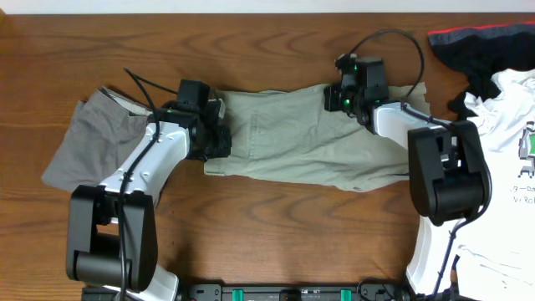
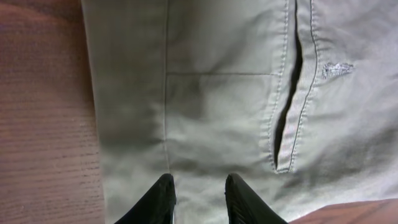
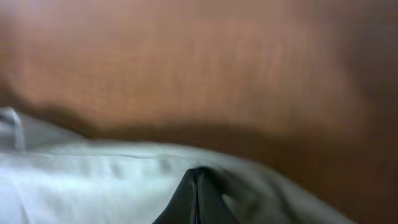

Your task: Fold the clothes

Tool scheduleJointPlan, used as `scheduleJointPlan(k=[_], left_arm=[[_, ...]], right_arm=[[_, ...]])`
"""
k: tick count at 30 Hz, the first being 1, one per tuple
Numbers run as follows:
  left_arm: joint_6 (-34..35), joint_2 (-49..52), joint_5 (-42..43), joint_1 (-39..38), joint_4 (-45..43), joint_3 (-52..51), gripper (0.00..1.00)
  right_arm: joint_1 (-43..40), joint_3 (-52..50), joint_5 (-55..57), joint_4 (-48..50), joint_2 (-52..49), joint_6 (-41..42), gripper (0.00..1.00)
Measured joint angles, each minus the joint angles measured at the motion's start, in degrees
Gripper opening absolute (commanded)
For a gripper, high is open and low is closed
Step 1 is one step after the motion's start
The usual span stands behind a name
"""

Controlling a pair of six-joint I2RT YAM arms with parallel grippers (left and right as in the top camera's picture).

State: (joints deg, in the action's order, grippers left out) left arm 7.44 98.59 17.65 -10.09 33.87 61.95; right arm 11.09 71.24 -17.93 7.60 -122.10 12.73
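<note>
The pale khaki shorts (image 1: 309, 138) lie spread across the middle of the table. My left gripper (image 1: 224, 144) hovers over their left end. In the left wrist view its fingers (image 2: 199, 178) stand apart above the fabric, near a seam and a pocket slit (image 2: 286, 118), with nothing pinched between them. My right gripper (image 1: 336, 99) is at the far edge of the shorts. Its fingers (image 3: 196, 171) are pressed together, and the pale cloth (image 3: 93, 180) bunches up around their tips. Darker grey shorts (image 1: 84, 142) lie at the left.
A white printed T-shirt (image 1: 510, 125) lies at the right edge, and a black red-trimmed garment (image 1: 481, 46) sits at the back right corner. Bare wooden table (image 1: 276, 226) shows in front of the shorts.
</note>
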Motion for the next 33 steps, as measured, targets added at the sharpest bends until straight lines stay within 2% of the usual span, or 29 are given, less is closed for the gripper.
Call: scheduleJointPlan(k=[3, 6, 10, 15, 17, 20, 24, 28, 33], left_arm=[[0.0, 0.0, 0.0, 0.0, 0.0, 0.0, 0.31], [-0.2, 0.0, 0.0, 0.0, 0.0, 0.0, 0.4], [-0.6, 0.0, 0.0, 0.0, 0.0, 0.0, 0.46], [-2.8, 0.0, 0.0, 0.0, -1.9, 0.0, 0.46], [-3.2, 0.0, 0.0, 0.0, -4.0, 0.0, 0.45], [-3.6, 0.0, 0.0, 0.0, -7.3, -0.1, 0.3], [-4.3, 0.0, 0.2, 0.0, -12.2, -0.1, 0.21], [-4.5, 0.6, 1.5, -0.2, -16.5, -0.1, 0.2], [-4.5, 3.7, 2.0, -1.8, -20.6, -0.1, 0.2]], right_arm=[[-0.1, 0.0, 0.7, 5.0, -0.1, 1.2, 0.01], [-0.5, 0.0, 1.4, 4.6, 0.0, 1.8, 0.01], [-2.4, -0.1, 1.4, -3.9, 2.4, 2.2, 0.1], [-6.4, -0.3, -2.8, -19.2, 14.3, 0.5, 0.18], [-7.4, 0.1, -4.0, -27.2, 21.1, 0.0, 0.18], [-7.1, 0.7, -5.3, -41.2, 29.6, -0.4, 0.13], [-3.7, 0.4, -5.5, -53.1, 30.6, -1.0, 0.08], [1.8, -4.8, -4.3, -54.1, 27.5, -1.2, 0.05], [5.3, -13.0, -3.0, -47.8, 24.0, 0.5, 0.04]])
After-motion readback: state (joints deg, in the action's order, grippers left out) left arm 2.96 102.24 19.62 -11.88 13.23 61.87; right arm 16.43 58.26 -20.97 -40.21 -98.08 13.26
